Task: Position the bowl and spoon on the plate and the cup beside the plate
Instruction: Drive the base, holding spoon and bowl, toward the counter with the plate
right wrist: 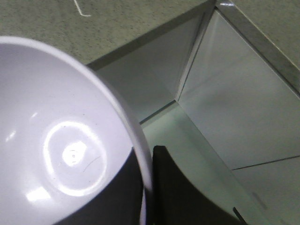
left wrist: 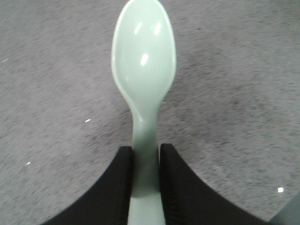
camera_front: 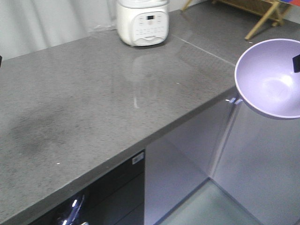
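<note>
Two items are in grip, one per arm.

Left gripper (left wrist: 146, 153): black fingers (left wrist: 117, 187) are closed on the handle of the mint-green spoon (left wrist: 144, 70), one on each side. The scoop points away from the wrist with its hollow face toward the camera. Speckled grey countertop (left wrist: 243, 93) fills the background. The spoon is held in the air, well above the stone.

Right gripper (right wrist: 147, 180): clamped over the rim of the lavender bowl (right wrist: 61, 154), with one finger inside the wall and the other finger (right wrist: 173, 192) outside it. The rim runs between them. There is a glossy highlight on the bowl's bottom.

In the front view the bowl (camera_front: 274, 77) is at the right edge of frame, off the counter and in the air. It is tilted so its opening faces the camera. It is past the countertop's (camera_front: 93, 108) front edge, in front of the glossy grey cabinet doors (camera_front: 187, 159) at the inside corner. A black sliver of the gripper shows at the bowl's far-right rim.

A white rice cooker (camera_front: 143, 21) with a button panel stands at the back of the counter, well apart from the bowl. A wooden frame (camera_front: 262, 18) is at top right on the counter. Pale floor (right wrist: 197, 140) is visible below the bowl in the right wrist view.
</note>
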